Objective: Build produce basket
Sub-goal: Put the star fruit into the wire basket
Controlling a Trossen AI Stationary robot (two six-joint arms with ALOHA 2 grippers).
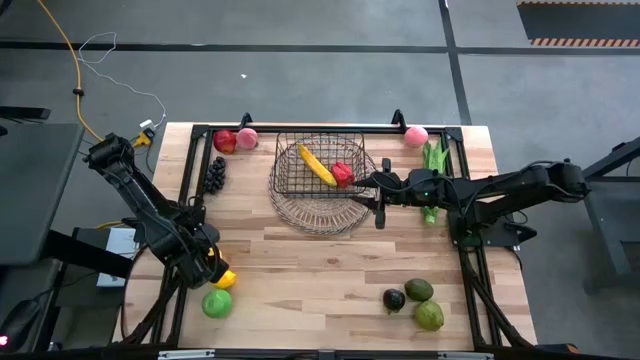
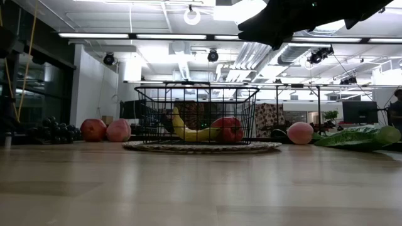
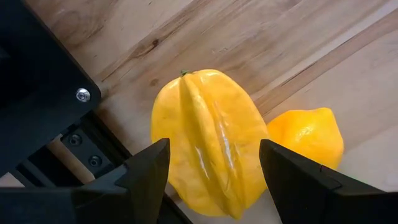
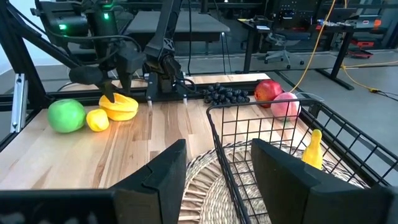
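A yellow star fruit point(image 3: 208, 140) lies on the wood at the table's near left, with a lemon point(image 3: 306, 134) beside it. My left gripper point(image 3: 214, 180) points down over the star fruit, open, one finger on each side of it; I see no touch. The dark wire basket point(image 1: 290, 150) stands on a round woven dish point(image 1: 320, 218) and holds a banana point(image 1: 316, 165) and a red pepper point(image 1: 342, 173). My right gripper point(image 4: 217, 180) hangs open and level at the basket's right side, holding nothing.
A green apple point(image 1: 216, 302) lies near the lemon. Dark grapes point(image 1: 215, 173), a red apple point(image 1: 225, 141) and a peach point(image 1: 247, 139) sit far left. Another peach point(image 1: 416, 136) and a leafy green vegetable point(image 1: 434, 160) lie far right. Three dark and green fruits point(image 1: 419, 290) lie near right.
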